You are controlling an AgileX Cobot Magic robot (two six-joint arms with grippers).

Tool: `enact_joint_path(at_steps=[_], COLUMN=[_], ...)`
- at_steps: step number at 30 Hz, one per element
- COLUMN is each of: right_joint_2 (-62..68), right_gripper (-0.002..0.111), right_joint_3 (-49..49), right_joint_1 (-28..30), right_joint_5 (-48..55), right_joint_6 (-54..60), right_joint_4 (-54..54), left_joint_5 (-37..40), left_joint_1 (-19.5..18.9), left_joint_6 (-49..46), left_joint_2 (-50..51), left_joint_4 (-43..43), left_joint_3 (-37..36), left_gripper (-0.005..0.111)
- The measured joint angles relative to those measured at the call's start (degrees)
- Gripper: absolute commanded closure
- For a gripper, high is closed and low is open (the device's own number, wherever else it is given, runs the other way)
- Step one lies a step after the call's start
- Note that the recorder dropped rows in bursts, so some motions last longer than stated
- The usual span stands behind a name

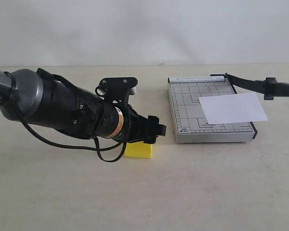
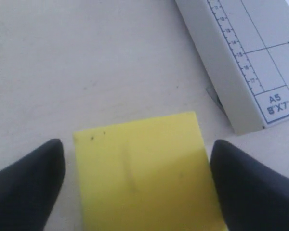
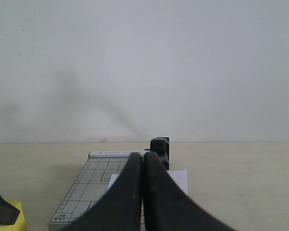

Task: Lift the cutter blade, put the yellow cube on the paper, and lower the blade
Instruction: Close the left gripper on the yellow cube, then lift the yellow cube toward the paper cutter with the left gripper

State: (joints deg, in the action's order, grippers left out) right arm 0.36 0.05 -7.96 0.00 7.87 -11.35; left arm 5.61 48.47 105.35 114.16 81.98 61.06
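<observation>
Two wrist views show left gripper [image 2: 137, 147] released astride yellow cube [image 2: 144, 183], right gripper [image 3: 143, 158] clenching cutter blade [image 1: 244, 82].

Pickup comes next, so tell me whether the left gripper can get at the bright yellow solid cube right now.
Probably yes: the open left gripper straddles the bright yellow solid cube, black fingers on either side, nothing between them and it.

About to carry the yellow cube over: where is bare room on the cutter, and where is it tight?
Free: the paper, bare all over, and the gridded cutter base left of it. Tight: the far right corner, under the raised cutter blade.
</observation>
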Motion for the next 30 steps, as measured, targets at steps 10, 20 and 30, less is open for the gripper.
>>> enact_joint_path(at_steps=[10,20,30], right_joint_2=[0.0,0.0,0.0], right_gripper=[0.108,0.108,0.108], right_joint_3=[0.0,0.0,0.0], right_joint_1=[0.0,0.0,0.0], right_joint_5=[0.0,0.0,0.0], right_joint_6=[0.0,0.0,0.0], right_joint_4=[0.0,-0.14,-0.14], left_joint_5=[0.28,0.28,-1.53], left_joint_1=[0.0,0.0,0.0], left_joint_6=[0.0,-9.88,-17.52], left_joint_2=[0.0,-4.72,-7.52], left_joint_4=[0.0,0.0,0.11], left_joint_3=[0.0,0.0,3.43], left_gripper=[0.093,0.102,0.102])
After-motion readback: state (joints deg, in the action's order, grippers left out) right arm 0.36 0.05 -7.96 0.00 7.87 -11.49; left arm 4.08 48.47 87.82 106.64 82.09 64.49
